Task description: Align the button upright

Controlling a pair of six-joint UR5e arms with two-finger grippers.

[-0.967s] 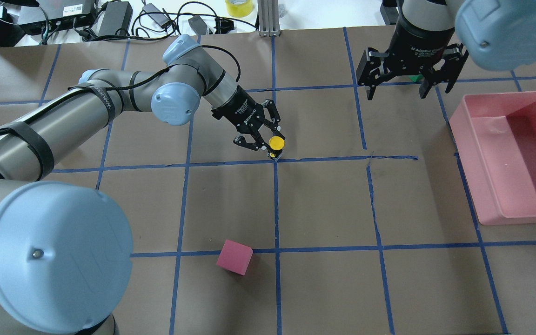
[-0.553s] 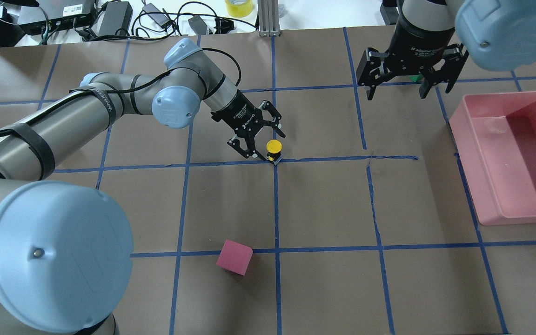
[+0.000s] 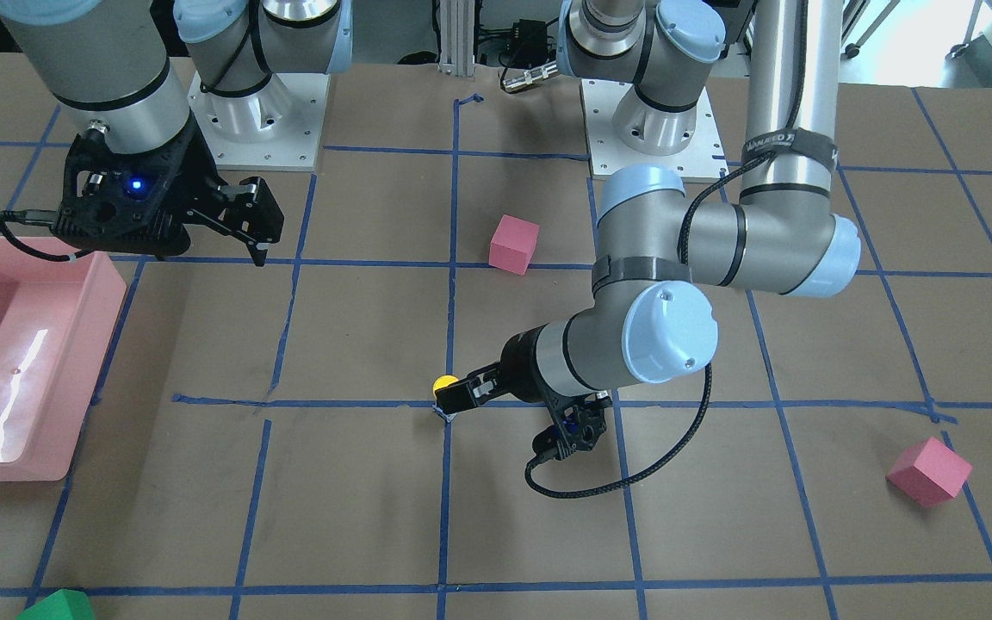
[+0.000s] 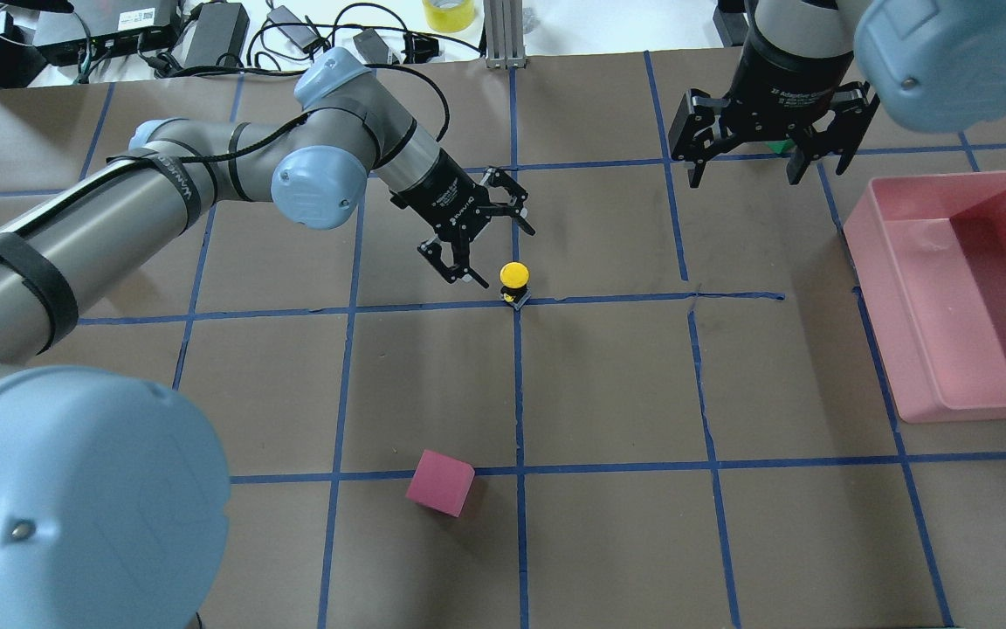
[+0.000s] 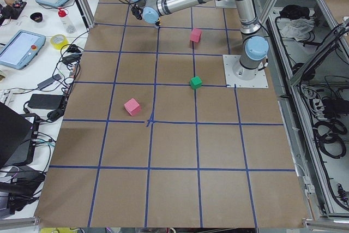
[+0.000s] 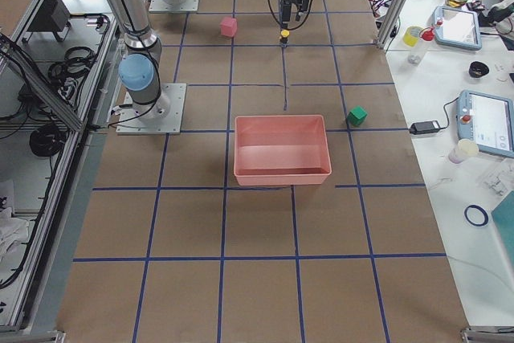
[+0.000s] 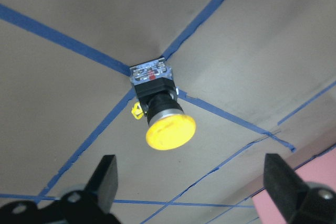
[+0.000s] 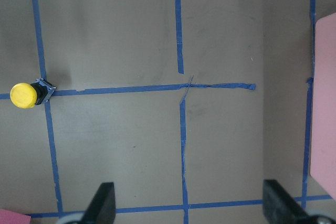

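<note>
The button (image 4: 513, 278) stands on its blocky body, yellow cap up, on a crossing of blue tape (image 4: 608, 299) near the middle of the desk. I judge it upright, as the task wants. The left gripper (image 4: 490, 253) hovers just beside it, jaws spread wide and holding nothing, likely kept clear so nothing tips it. The right gripper (image 4: 743, 175) hangs high toward the right edge, near the pink bin (image 4: 948, 176) — wide open, empty, out of the way.

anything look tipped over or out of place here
Nothing stands out: the small yellow-capped push-button stands upright on a blue tape crossing, cap up, clear of the open left gripper.
</note>
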